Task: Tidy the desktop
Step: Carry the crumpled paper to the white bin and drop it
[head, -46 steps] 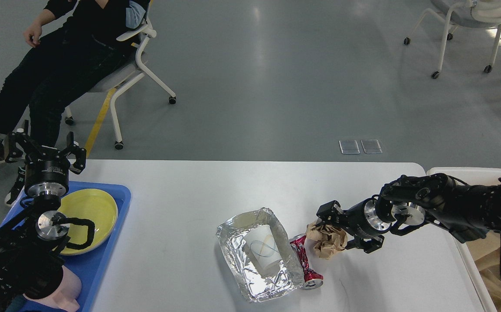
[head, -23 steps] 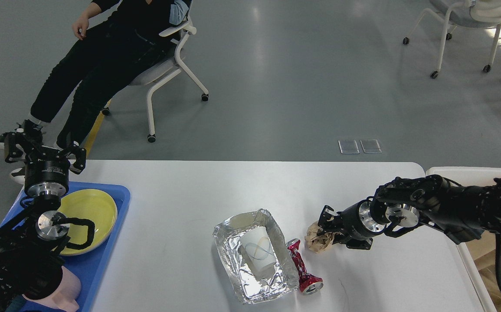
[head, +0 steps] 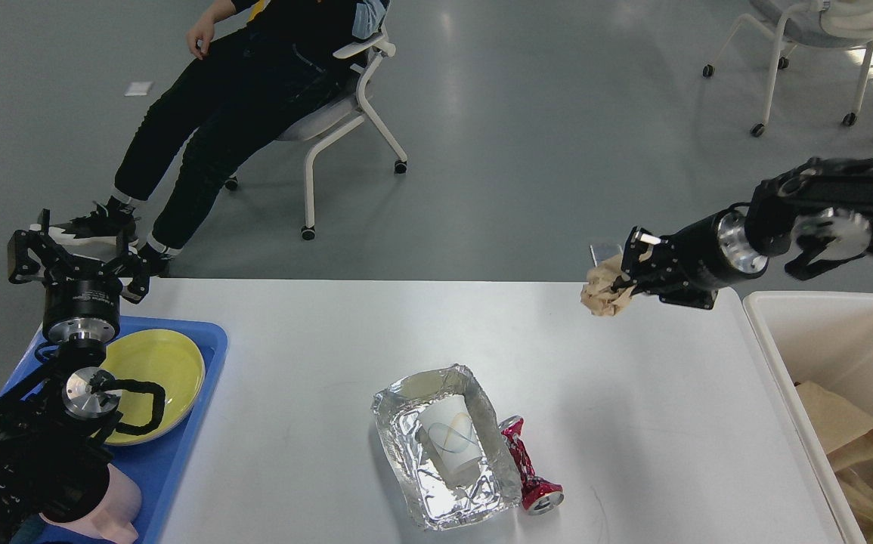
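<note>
One crumpled brown paper ball (head: 607,293) is hanging in my right claw (head: 627,281), pinched tight above the big white counter (head: 633,423), and I am thinking it needs carrying over the cream-white plastic bin (head: 784,355) next.

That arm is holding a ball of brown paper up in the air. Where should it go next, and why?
Probably swing right, over the cream-white bin, then let go. The right gripper holds the crumpled brown paper above the desktop edge, just short of the bin, which already holds brown paper.
</note>
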